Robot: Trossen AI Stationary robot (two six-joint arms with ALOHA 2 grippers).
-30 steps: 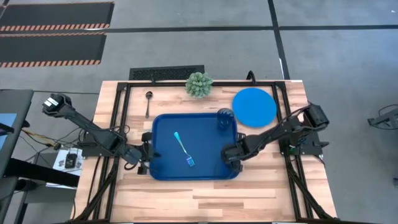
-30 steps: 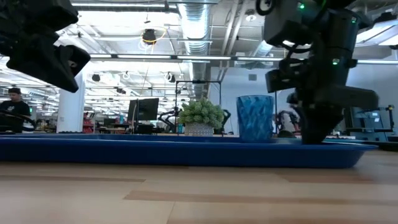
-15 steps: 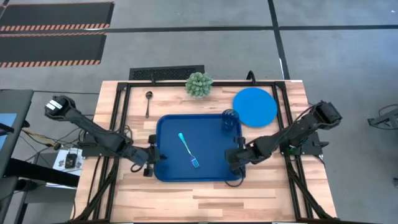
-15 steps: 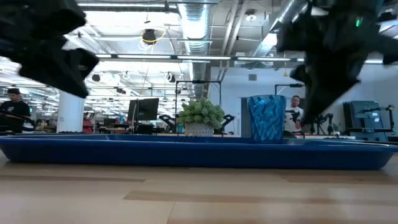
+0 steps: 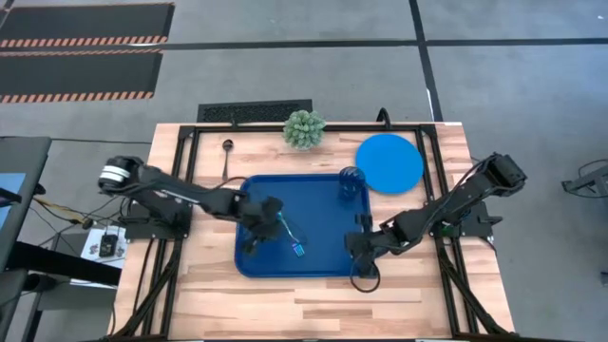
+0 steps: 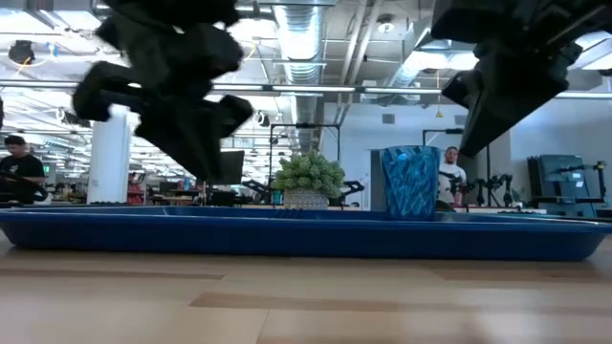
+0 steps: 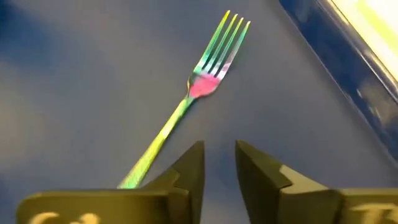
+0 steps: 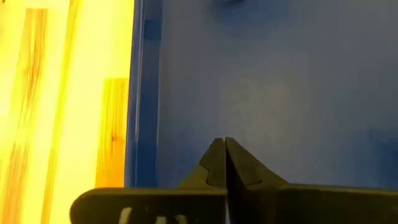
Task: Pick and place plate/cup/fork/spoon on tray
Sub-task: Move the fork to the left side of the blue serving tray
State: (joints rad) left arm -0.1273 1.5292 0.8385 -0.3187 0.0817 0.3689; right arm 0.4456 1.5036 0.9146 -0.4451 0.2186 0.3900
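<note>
The dark-blue tray (image 5: 313, 256) lies at the table's middle. The teal-handled fork (image 5: 290, 236) lies flat on its floor, and the translucent blue cup (image 5: 351, 180) stands in its far right corner. The round blue plate (image 5: 389, 161) lies on the table at the far right. The dark spoon (image 5: 226, 157) lies at the far left. My left gripper (image 7: 219, 167) hangs over the tray beside the fork's handle (image 7: 158, 140), its fingers a little apart and touching nothing. My right gripper (image 8: 225, 148) is shut above the tray's floor by its near right corner (image 5: 361, 271).
A small potted plant (image 5: 304, 128) stands at the table's far edge, behind the tray. Bare wood lies along the near edge (image 5: 313, 304). In the low view the cup (image 6: 409, 183) and the plant (image 6: 308, 180) rise behind the tray's rim (image 6: 287, 237).
My left gripper has left the tray's left rim and gone right, over the tray, to the fork's handle. My right gripper has risen from the tray and moved a little toward the near edge. The tray, with fork and cup, has slid slightly toward the table's right.
</note>
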